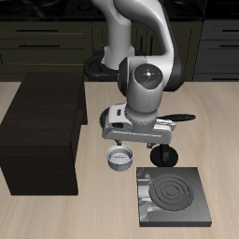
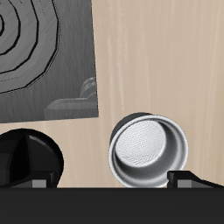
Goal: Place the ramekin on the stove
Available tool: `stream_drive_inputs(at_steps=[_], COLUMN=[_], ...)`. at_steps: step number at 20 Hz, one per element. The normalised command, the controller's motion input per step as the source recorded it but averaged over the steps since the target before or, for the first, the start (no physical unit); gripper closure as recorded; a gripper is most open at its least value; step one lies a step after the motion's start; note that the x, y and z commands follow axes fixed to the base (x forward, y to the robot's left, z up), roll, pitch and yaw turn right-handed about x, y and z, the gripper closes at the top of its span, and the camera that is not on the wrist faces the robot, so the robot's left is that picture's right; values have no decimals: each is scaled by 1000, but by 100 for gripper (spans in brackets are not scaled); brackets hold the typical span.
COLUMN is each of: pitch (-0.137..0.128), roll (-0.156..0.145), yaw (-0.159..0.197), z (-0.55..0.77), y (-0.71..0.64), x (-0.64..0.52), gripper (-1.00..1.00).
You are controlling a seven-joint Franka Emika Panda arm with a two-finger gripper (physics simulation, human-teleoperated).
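Ramekin (image 1: 120,160) (image 2: 148,150) upright on the table (image 1: 93,210), in front of gripper (image 1: 133,139) and off to one side, not between the spread fingertips (image 2: 185,179); not grasped. Stove (image 1: 174,194) (image 2: 44,61) just beside, apart. Small black pot (image 1: 165,155) (image 2: 28,160) nearby.

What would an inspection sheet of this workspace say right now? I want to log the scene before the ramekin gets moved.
Surface: light wooden table, bare near its front edge.
Job's things: ramekin upright on the table, beside the stove, not on it; stove coils bare.
Clutter: large dark wooden box; small black pot by the stove; frying pan handle showing behind the arm.
Grippers: gripper behind the ramekin and higher, fingertips not either side of the rim, holding nothing.
Cables: nothing seen.
Surroundings: dark cabinets behind the table.
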Motion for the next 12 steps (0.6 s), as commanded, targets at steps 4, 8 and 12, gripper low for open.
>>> stream_drive_inputs(at_steps=[4,8,12], pitch=[18,13,19], roll=[0,-3,-4], yaw=[-4,-24,-7], z=[-146,-170,-157], y=[-54,-90,17], x=[19,20,-9], gripper=[-100,-100,-100])
